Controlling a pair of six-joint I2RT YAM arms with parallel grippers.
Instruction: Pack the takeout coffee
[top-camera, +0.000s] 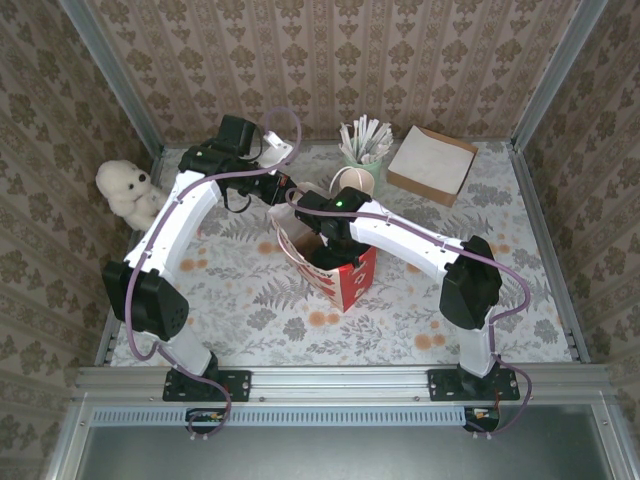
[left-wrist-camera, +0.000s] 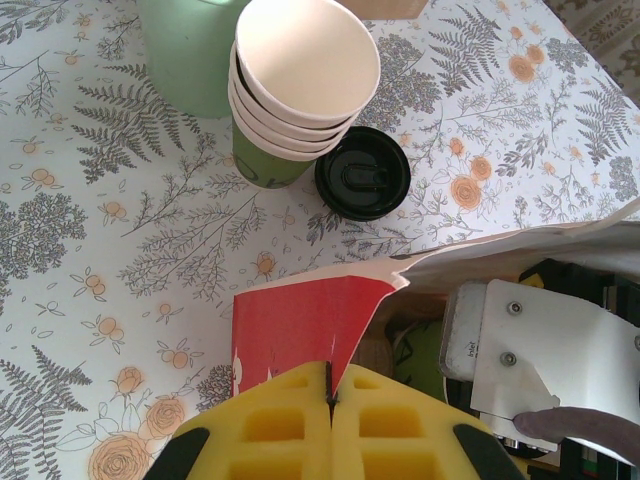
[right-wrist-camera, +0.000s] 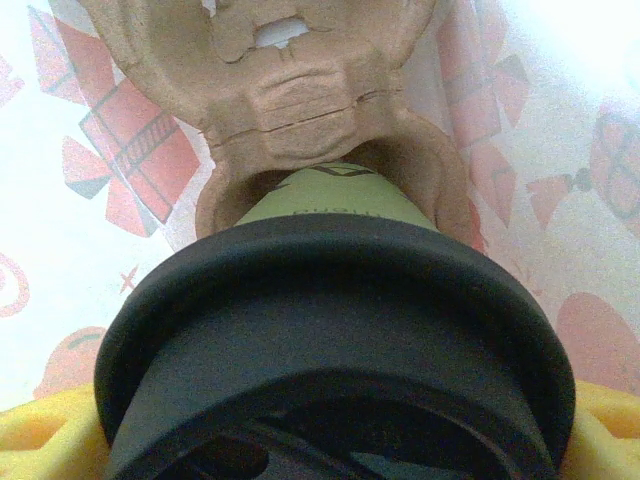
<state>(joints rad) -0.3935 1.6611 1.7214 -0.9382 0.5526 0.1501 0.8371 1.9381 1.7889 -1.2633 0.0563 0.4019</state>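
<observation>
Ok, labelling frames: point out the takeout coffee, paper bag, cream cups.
takeout coffee (right-wrist-camera: 330, 290): right wrist view, lid rim.
paper bag (left-wrist-camera: 300, 320): left wrist view, red wall.
cream cups (left-wrist-camera: 305, 55): left wrist view, top cup.

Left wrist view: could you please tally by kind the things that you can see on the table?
Cream paper cup stack: 1
Green cup beneath that stack: 1
Pale green cup: 1
Black lid: 1
Red-and-white paper bag: 1
Total: 5

lab test booth: aluminium frame, wallpaper panels
</observation>
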